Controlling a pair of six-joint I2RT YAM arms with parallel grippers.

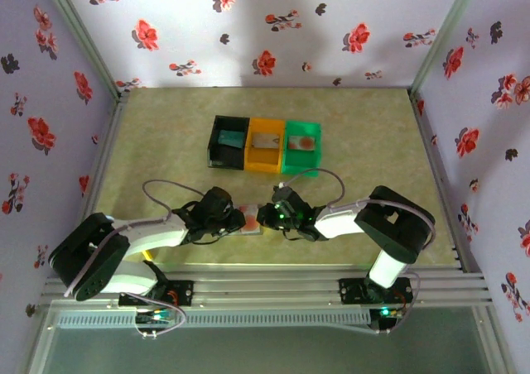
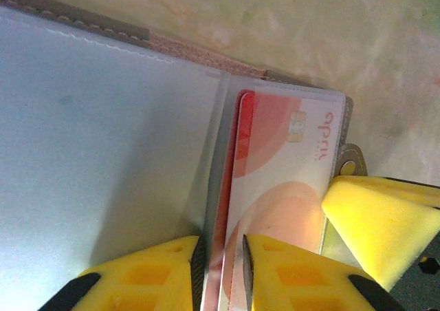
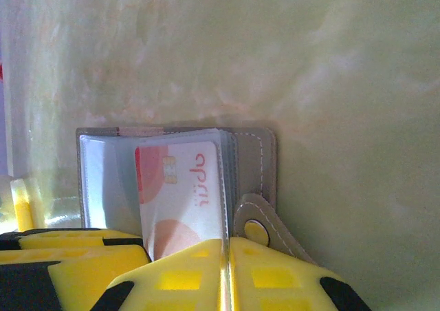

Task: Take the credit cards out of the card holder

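greenish table (image 1: 166, 126): left gripper (image 2: 221, 248) is part open over the pale card's edge; right gripper (image 3: 227, 248) is squeezed closed on the grey card holder (image 3: 265, 159).

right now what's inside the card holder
A pale card with orange-red round marks sits in a clear sleeve of the card holder, a red edge beside it. The fingers cover its lower end; whether more lie behind cannot be seen.

Soft, even overhead light; wrist views are hazy, milky sheen across the card holder (image 2: 103, 153).
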